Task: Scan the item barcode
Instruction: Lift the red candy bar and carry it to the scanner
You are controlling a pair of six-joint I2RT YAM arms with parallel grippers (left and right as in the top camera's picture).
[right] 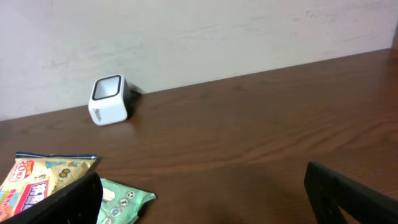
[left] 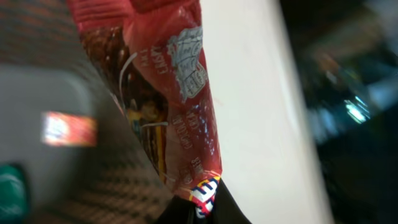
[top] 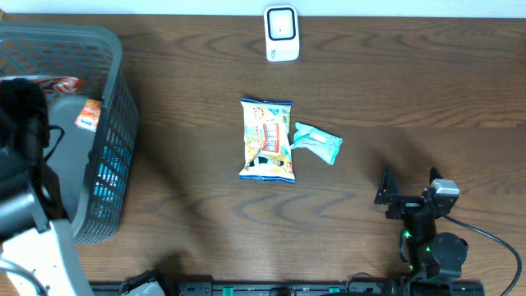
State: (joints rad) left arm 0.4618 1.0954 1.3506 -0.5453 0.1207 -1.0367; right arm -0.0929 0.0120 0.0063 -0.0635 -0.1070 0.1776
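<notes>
One table (top: 411, 90) carries one grey basket (top: 115, 140) at its left. Of two grippers, the left gripper (left: 202, 210) pinches one red snack packet (left: 155, 93) above the basket; the right gripper (top: 408, 184) sits at the front, fingers wide, empty. Mid-table lie one yellow snack bag (top: 267, 140) and one teal packet (top: 316, 143) beside it; one white scanner (top: 281, 33) stands at the far edge

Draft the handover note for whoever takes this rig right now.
Left pincer: shut on the red snack packet, above the grey basket.
Right pincer: open, empty, at the front right of the table.
Scanner: at the far edge, nothing in front of it. Yellow snack bag and teal packet lie mid-table.
Done: red packet picked up.
To do: bring its barcode to the scanner.
</notes>
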